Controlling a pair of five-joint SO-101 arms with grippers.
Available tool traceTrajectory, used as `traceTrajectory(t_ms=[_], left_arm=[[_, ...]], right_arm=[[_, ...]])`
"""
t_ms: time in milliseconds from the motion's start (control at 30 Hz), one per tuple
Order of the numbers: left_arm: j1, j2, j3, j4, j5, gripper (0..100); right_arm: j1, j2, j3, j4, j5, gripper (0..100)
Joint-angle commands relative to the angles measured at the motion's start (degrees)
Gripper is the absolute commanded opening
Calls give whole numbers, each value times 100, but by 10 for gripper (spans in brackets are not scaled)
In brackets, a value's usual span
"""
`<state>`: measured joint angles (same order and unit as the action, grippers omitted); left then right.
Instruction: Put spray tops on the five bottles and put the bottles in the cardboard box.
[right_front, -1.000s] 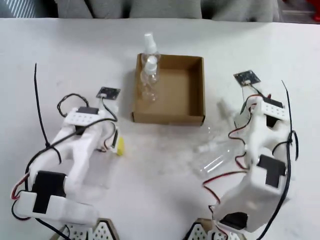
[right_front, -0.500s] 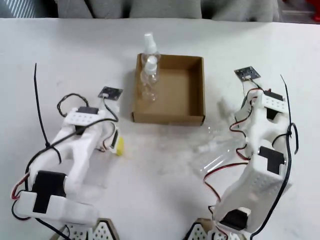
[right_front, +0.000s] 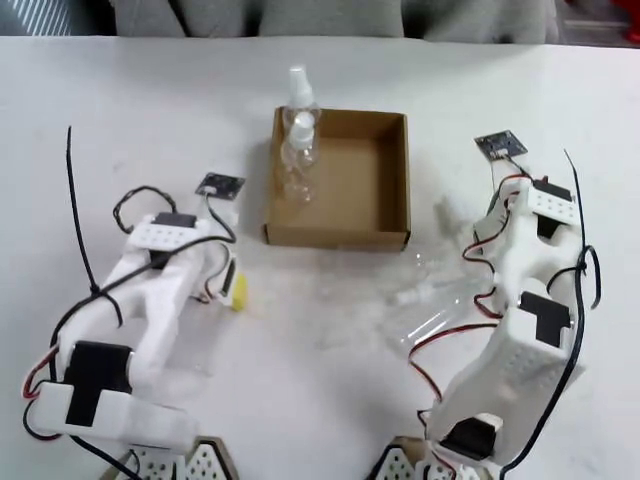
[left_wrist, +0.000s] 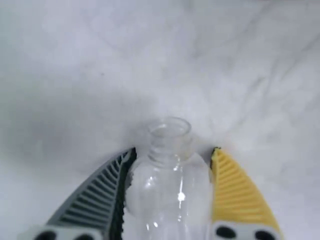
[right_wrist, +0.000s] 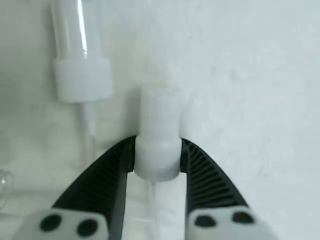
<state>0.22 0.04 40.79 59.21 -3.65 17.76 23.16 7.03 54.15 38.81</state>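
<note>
Left gripper (left_wrist: 173, 153) clamps an uncapped clear bottle (left_wrist: 167, 197) at its shoulders. Right gripper (right_wrist: 157, 144) pinches a white spray top (right_wrist: 158, 131); a second spray top (right_wrist: 81, 76) lies just beside it.

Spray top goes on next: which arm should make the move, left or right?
Right. The right gripper is shut on a spray top, while the left gripper clamps an uncapped bottle with its neck open, so the left likely serves best as the holder.
</note>
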Motion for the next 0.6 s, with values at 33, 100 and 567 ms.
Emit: traceTrajectory(t_ms=[33, 100, 567], left_arm=[[-198, -40, -185, 9, -53, 36], [-198, -40, -176, 9, -53, 36], [-171, -1059, 316, -273, -18, 35]], right_arm=[[119, -796, -273, 330, -44, 16], [145, -1174, -264, 576, -44, 16], [-110, -3231, -229, 2035, -2866, 18]])
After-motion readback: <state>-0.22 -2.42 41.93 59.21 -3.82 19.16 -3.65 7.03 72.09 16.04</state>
